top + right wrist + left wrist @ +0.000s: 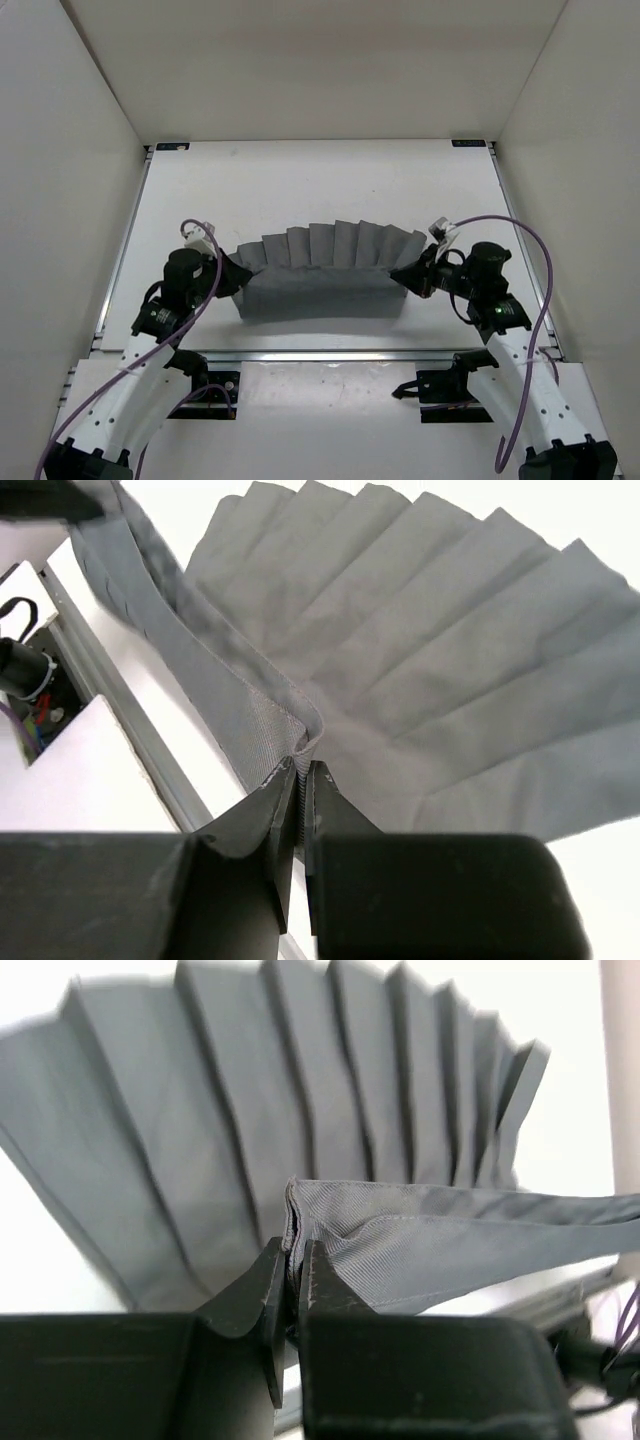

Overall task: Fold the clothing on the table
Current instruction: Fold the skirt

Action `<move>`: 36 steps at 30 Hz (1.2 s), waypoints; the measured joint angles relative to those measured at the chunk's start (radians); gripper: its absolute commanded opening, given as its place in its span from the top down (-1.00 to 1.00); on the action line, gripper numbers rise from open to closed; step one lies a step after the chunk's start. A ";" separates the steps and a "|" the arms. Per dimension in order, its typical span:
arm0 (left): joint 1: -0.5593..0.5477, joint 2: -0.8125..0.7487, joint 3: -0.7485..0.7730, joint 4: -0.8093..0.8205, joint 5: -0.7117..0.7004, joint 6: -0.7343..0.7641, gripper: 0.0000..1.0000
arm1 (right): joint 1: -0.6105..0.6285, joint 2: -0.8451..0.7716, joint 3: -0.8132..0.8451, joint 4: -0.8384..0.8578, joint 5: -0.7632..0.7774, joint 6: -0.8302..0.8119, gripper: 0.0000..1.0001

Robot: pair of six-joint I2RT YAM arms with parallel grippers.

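The clothing [320, 270], a mid-grey pleated skirt, lies near the front of the white table [320, 185], its pleats fanned toward the back. Its waistband edge is lifted between both arms and hangs as a grey wall facing the near edge. My left gripper [232, 272] is shut on the left end of the waistband [292, 1210]. My right gripper [408, 275] is shut on the right end [303, 742]. In the left wrist view the band [470, 1225] stretches taut to the right, the pleats [250, 1110] behind it. The right wrist view shows the pleats [450, 660] spread flat beyond the pinched corner.
A metal edge rail [320, 355] runs along the table's near side, close under the lifted waistband, and also shows in the right wrist view [130, 715]. White walls stand left [60, 200], right [580, 200] and behind. The arm bases [445, 385] sit below the rail.
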 measured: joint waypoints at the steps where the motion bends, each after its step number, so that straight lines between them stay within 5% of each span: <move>1: 0.003 0.014 0.031 0.003 -0.012 0.004 1.00 | 0.001 0.026 0.024 -0.003 -0.005 -0.003 0.98; 8: 0.046 0.205 0.213 0.167 -0.071 0.056 1.00 | 0.000 0.301 0.208 0.126 0.000 -0.024 1.00; 20: 0.089 0.795 0.355 0.393 -0.106 0.070 0.99 | -0.035 0.884 0.435 0.276 0.084 0.028 0.99; 22: 0.099 0.871 0.403 0.399 -0.105 0.071 0.60 | -0.031 0.983 0.534 0.261 0.106 0.034 0.89; 24: 0.108 0.959 0.474 0.411 -0.109 0.091 -0.15 | -0.021 1.084 0.650 0.236 0.149 0.029 0.67; 27: 0.130 1.036 0.549 0.433 -0.125 0.117 -0.53 | -0.007 1.186 0.800 0.159 0.267 0.017 0.21; 32: 0.176 1.020 0.582 0.426 -0.108 0.114 -0.57 | 0.006 1.184 0.881 0.035 0.468 0.053 -0.03; 36: 0.172 0.851 0.455 0.361 -0.131 0.087 -0.51 | -0.008 1.052 0.755 -0.019 0.522 0.133 -0.03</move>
